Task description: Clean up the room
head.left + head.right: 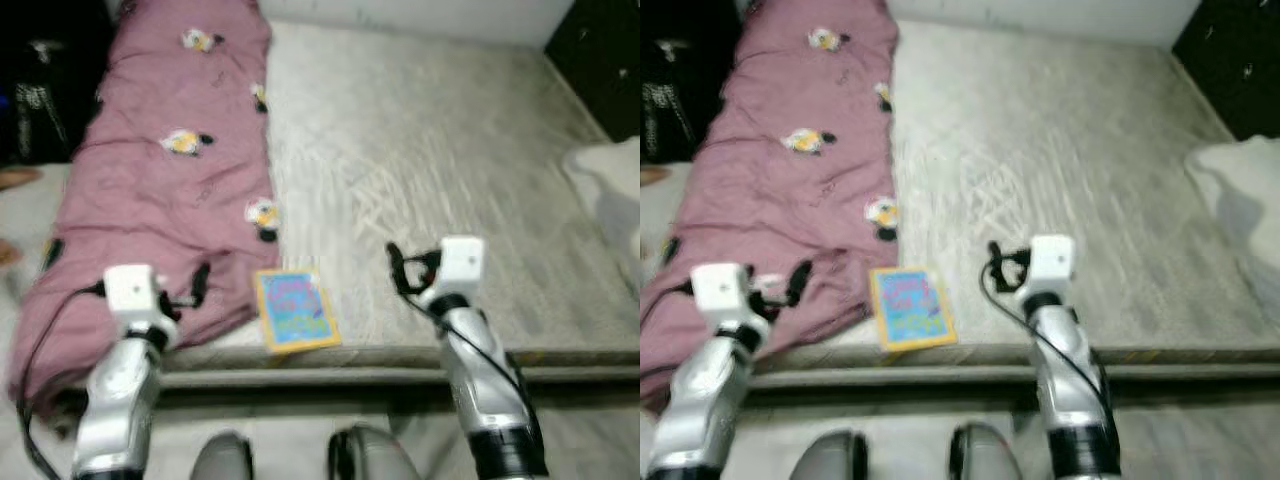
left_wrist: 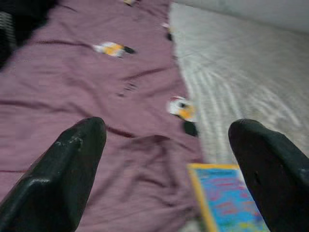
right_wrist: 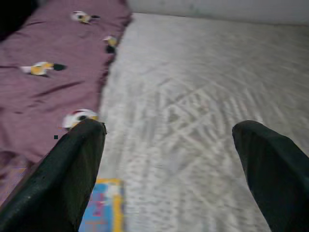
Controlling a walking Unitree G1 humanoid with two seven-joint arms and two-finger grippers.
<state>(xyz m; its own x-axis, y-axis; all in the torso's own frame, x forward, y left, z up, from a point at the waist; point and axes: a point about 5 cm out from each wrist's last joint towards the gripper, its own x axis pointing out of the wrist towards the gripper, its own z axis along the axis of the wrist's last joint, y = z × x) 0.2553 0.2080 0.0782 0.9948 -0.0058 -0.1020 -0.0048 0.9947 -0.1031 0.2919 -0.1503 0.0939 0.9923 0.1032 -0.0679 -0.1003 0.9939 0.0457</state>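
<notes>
Book (image 1: 295,309) beside pink blanket (image 1: 170,180) on mattress (image 1: 440,150)

Mattress (image 1: 430,150): wide bare grey stretch ahead, open to reach
Blanket (image 1: 160,170): pink, rumpled, covers the mattress's left strip to the near edge
Book (image 1: 295,308): flat at the near edge, beside the blanket's hem
Bed rail (image 1: 560,375): runs across beneath both arms
White bundle (image 1: 610,190): crowds the far right side

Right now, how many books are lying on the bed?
1. The bright blue book with a yellow border lies near the bed's front edge, beside the mauve duck-print blanket. Others could hide under the blanket.
</notes>
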